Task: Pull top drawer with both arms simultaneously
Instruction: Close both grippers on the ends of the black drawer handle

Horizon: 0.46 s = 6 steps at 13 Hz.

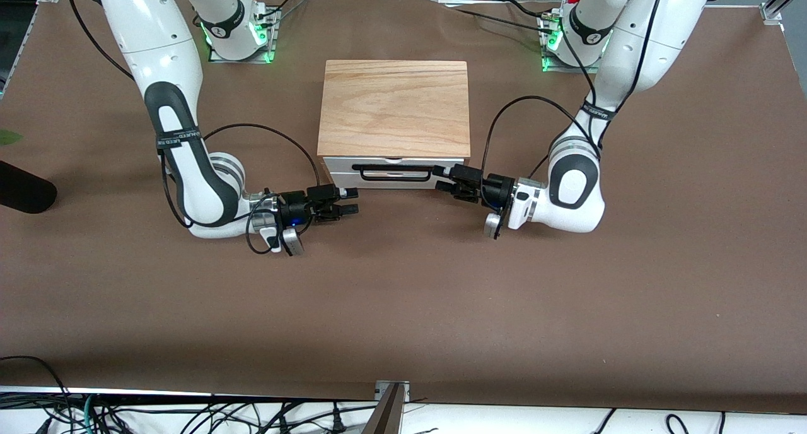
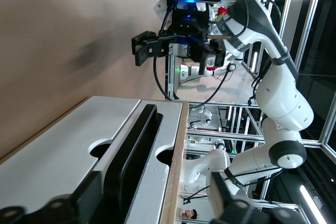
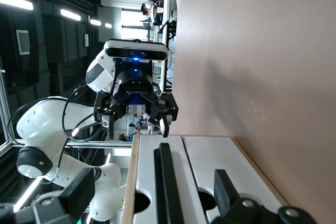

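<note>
The top drawer (image 1: 394, 174) sits at the centre of the front view, closed: its white front panel is flush under the cabinet's wood top slab (image 1: 394, 108), and none of the drawer's interior shows. By that, the pull itself has not begun; the work so far looks like approach only.

The left claw (image 1: 449, 178), right of centre in the front view, is held well above the desk (image 1: 403, 308) at the end of the black bar handle (image 1: 394, 167) toward the left arm's base. The left wrist view shows its fingers (image 2: 79, 203) spread with the bar running between them, so it is released, placed to grip but not yet clamped. The right claw (image 1: 347, 202), left of centre, hovers just off the drawer's corner at the right arm's end, fingers (image 3: 226, 187) parted and holding nothing, and it appears lower in the frame than the handle. It likely has to come in and up to the bar before both claws can close and draw back together.

The drawer front is smooth, matt white, with rounded finger cut-outs (image 3: 206, 200) above and below the handle. The handle is a wide, thin, dark bar standing off the panel. The top slab is pale wood with a clear flowing grain and square edges. The desk is covered in a dull brown sheet, faintly creased. The arms are glossy white shells with black joint bands and looping black cables.
</note>
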Available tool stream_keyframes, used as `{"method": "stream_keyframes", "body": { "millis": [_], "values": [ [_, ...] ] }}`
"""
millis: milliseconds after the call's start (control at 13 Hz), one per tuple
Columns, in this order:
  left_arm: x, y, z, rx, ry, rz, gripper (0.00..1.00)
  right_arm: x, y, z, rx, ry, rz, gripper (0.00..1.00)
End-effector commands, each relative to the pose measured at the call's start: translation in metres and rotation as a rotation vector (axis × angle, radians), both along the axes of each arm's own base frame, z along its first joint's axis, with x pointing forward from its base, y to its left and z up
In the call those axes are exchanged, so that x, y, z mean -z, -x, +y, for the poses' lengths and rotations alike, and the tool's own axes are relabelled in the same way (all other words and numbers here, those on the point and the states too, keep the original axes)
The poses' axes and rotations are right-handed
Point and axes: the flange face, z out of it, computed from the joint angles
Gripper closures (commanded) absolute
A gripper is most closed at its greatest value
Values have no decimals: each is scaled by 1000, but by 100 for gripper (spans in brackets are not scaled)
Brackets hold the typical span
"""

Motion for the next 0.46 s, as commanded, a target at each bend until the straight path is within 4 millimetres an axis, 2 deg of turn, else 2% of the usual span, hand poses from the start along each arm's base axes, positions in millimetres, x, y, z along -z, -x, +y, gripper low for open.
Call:
{"method": "stream_keyframes", "body": {
  "millis": [0,154,231,385],
  "values": [
    [6,7,-5,-13,17,-19,22,9,17,1,-15,-58,1,0],
    [7,8,-6,-11,19,-27,22,14,24,2,-23,-66,23,0],
    [7,8,-8,-12,21,-27,22,16,31,10,-27,-80,38,0],
    [19,9,-7,-9,20,-31,22,19,35,14,3,-108,63,0]
  ]
}}
